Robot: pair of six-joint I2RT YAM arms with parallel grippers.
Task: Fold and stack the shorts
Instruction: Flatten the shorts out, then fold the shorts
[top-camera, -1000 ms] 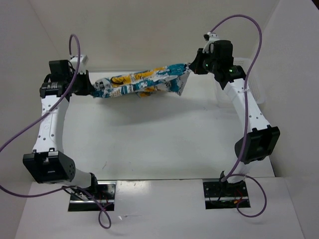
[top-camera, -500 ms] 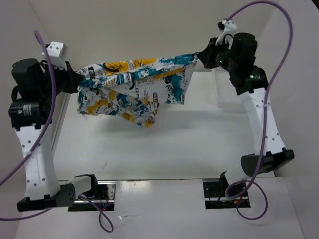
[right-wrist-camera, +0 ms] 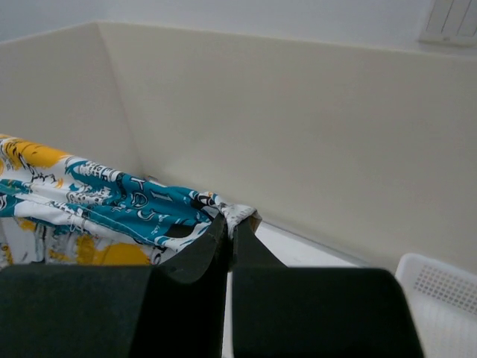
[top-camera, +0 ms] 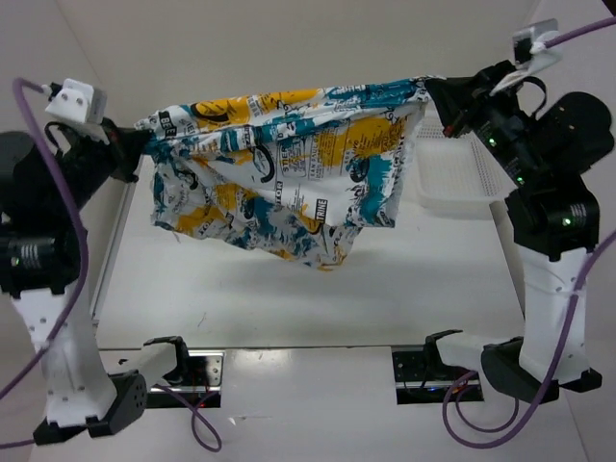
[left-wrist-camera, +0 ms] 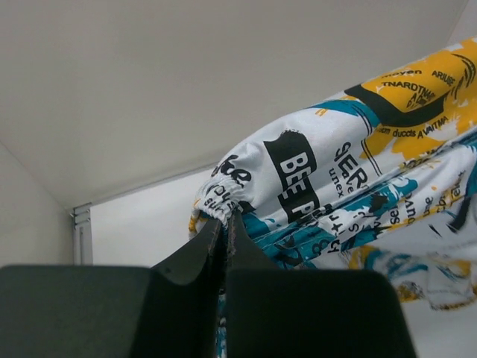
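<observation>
Shorts hang spread above the bench, stretched by the waistband between two arms. The left tool is pinched shut on the gathered elastic corner; the right tool nips the opposite corner. Thin printed cloth, light and limp, sags mid-span and should drape wherever released, so waistband corners seem the surest holds. The hem, as far as I can tell, clears the bench. A stiff white mesh basket sits beside.

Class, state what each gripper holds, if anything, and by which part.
Both hold the shorts, which hang spread between them. The left gripper pinches the gathered elastic edge at one top corner; the right gripper pinches the opposite top corner.
</observation>
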